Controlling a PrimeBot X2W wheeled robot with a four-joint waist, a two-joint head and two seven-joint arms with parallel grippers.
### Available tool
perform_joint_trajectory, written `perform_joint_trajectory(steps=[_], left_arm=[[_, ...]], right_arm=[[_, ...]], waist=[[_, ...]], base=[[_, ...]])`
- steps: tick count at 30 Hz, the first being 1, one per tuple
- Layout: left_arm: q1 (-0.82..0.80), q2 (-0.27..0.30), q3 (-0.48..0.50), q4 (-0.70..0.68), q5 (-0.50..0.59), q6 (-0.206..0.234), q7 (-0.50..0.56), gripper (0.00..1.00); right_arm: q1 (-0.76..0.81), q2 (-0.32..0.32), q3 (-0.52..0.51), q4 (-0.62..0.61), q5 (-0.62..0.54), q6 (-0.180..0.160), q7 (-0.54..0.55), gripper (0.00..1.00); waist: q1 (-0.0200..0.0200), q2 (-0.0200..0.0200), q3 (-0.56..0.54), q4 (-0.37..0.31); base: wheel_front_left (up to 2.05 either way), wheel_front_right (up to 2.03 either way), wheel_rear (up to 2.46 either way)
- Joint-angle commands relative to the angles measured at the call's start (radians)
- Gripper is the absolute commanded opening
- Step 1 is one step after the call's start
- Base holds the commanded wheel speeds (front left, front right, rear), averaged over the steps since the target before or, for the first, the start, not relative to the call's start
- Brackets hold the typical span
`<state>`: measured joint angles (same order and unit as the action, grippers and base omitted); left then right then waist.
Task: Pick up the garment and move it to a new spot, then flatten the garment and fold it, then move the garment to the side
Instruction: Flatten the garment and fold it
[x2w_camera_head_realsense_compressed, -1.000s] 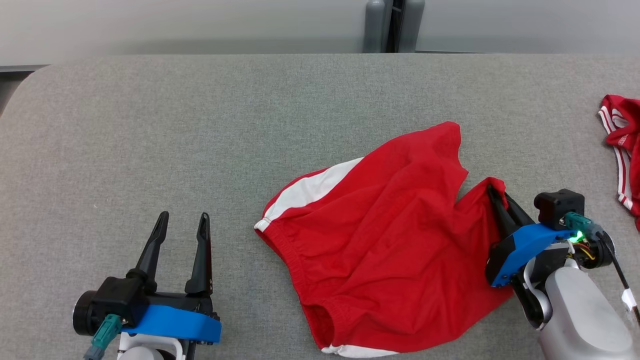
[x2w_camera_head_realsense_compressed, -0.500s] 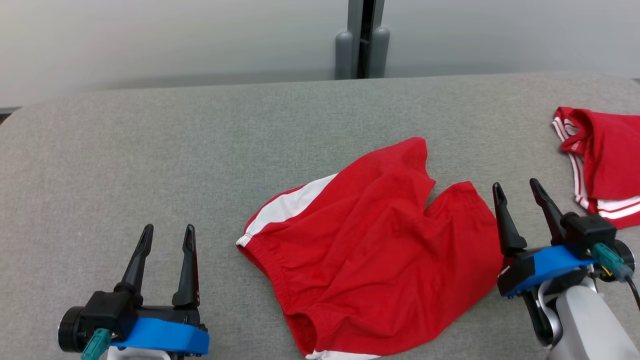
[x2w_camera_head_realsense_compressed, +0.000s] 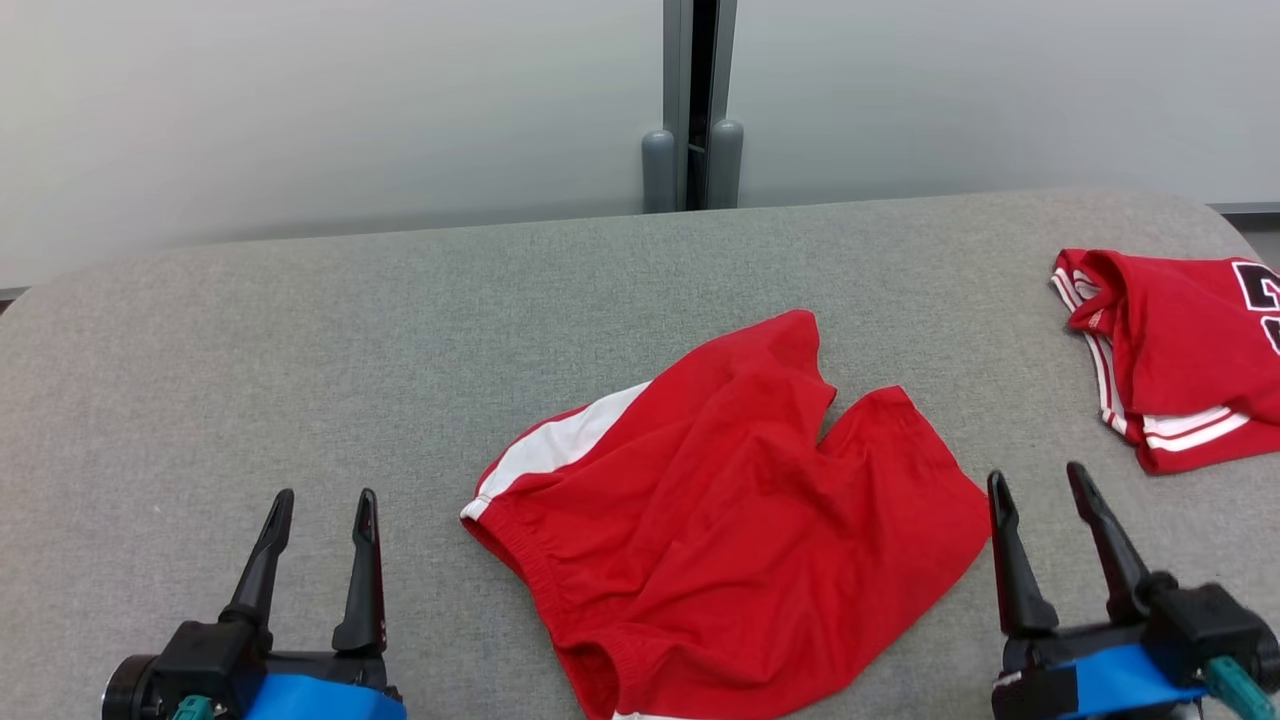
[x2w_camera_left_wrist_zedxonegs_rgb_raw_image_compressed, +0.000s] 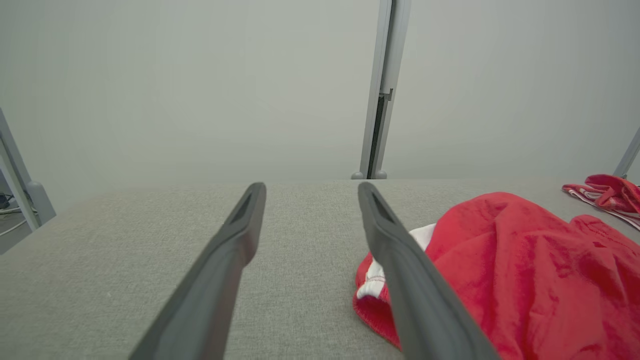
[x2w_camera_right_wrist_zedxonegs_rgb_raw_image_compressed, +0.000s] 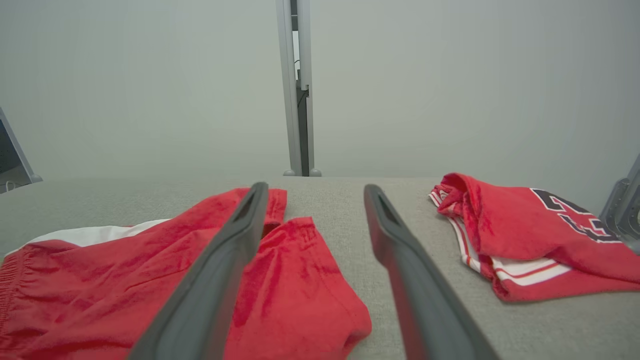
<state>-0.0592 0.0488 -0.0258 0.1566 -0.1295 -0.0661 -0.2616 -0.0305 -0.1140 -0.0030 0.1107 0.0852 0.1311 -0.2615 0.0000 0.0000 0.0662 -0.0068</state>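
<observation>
**Head view: red fabric shorts with a white side stripe (x2w_camera_head_realsense_compressed: 730, 520) lie loose on the grey cloth-covered counter (x2w_camera_head_realsense_compressed: 300, 330), both tools apart**

The shorts are rumpled rather than flat. Their elastic waistband is at the lower left. The two leg ends point up and to the right, with a notch between them. The white stripe runs along their upper left edge.

The left tool (x2w_camera_head_realsense_compressed: 326, 493) sits well to the left of the shorts. Its two long dark fingers are spread with nothing between them, and it touches no cloth. In the left wrist view the waistband corner of the shorts lies just past that tool's right finger.

The right tool (x2w_camera_head_realsense_compressed: 1036, 470) stands just beside the hem of the shorts' right leg. Its fingers are also spread and empty, and in the head view the tip of the nearer finger meets the edge of the shorts. In the right wrist view the shorts spread to the left of that tool, with bare counter between its fingertips.

A crumpled red jersey with white trim and dark lettering (x2w_camera_head_realsense_compressed: 1170, 340) lies well to the right of the shorts, not touching them. A grey upright post (x2w_camera_head_realsense_compressed: 690, 100) rises behind the counter, beyond the shorts.
</observation>
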Motion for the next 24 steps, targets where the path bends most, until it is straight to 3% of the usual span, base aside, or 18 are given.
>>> perform_joint_trajectory(steps=[1,10,16,24], left_arm=[[0.017,0.004,0.009,-0.005,0.006,-0.005,-0.004,1.0],[0.036,0.004,-0.008,0.0,0.016,-0.014,-0.004,1.0],[0.045,0.004,-0.146,0.025,0.056,-0.051,-0.005,1.0],[0.068,0.028,-0.335,0.071,0.069,-0.064,-0.005,1.0]], right_arm=[[0.029,0.009,-0.005,-0.01,-0.009,-0.001,-0.004,1.0],[0.066,0.019,-0.024,0.006,-0.034,-0.001,-0.004,1.0],[0.031,0.006,-0.098,0.13,-0.064,-0.001,-0.004,1.0],[-0.05,-0.008,-0.148,0.279,-0.078,-0.001,-0.004,1.0]], waist=[[0.0,0.0,-0.006,0.0],[0.0,0.0,-0.027,0.008],[0.0,0.0,-0.014,0.018],[0.0,0.0,0.011,0.029]], base=[[0.0,0.0,0.0],[0.0,0.0,0.0],[0.0,0.0,0.0],[0.0,0.0,0.0]])
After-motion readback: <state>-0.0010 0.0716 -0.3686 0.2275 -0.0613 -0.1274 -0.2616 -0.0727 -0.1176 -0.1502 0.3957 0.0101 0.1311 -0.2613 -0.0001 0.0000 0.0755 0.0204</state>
